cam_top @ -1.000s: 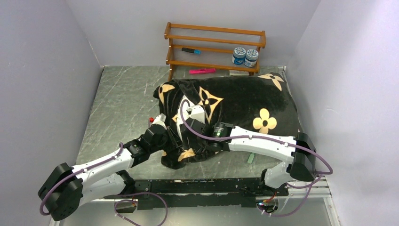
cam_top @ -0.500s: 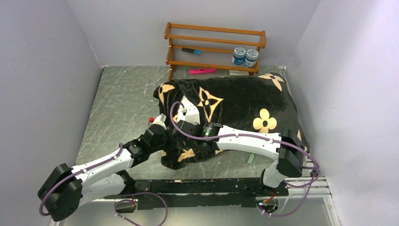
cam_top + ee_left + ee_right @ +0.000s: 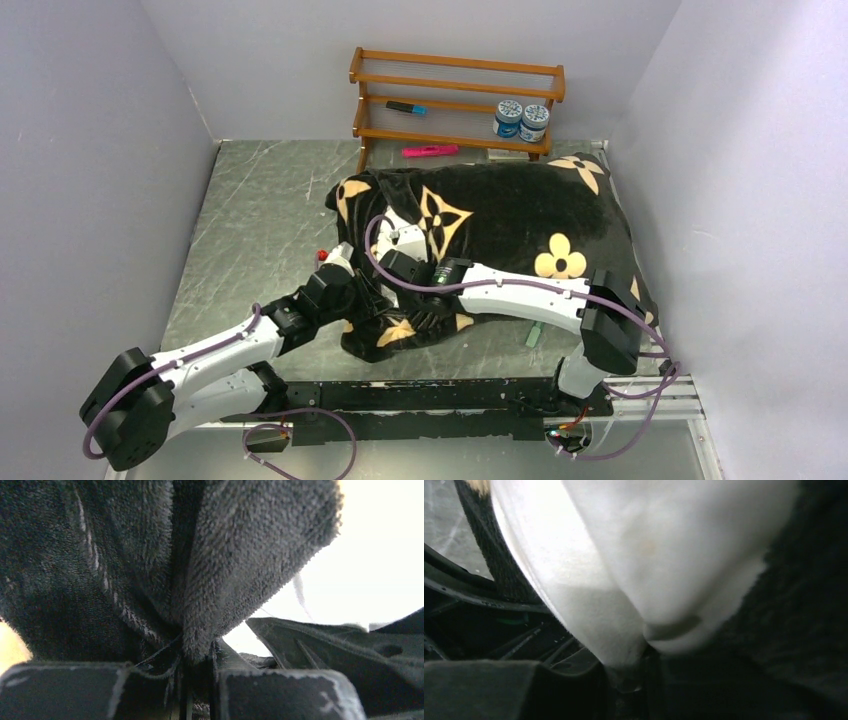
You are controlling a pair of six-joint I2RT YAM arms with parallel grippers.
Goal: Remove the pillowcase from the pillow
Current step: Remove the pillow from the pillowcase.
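Note:
The black plush pillowcase [image 3: 500, 215] with cream flower motifs lies across the table and still covers most of the pillow. My left gripper [image 3: 355, 295] is at its near-left open end, shut on a fold of the black fabric [image 3: 210, 595] that runs down between its jaws [image 3: 197, 662]. My right gripper [image 3: 388, 272] reaches into the same opening from the right. In the right wrist view it [image 3: 629, 672] is shut on a pinch of the white pillow [image 3: 624, 555], with black plush beside it. The pillow [image 3: 370, 555] also shows bright behind the fold.
A wooden rack [image 3: 455, 100] stands at the back with two jars [image 3: 521, 119] and a blue marker [image 3: 406, 107] on it. A pink marker [image 3: 430, 151] lies before it. A small green item [image 3: 534, 335] rests near the front edge. Walls close in on both sides.
The right arm has pushed left into the pillowcase opening and its jaws have closed on white pillow fabric. The left arm has kept its grip and place.

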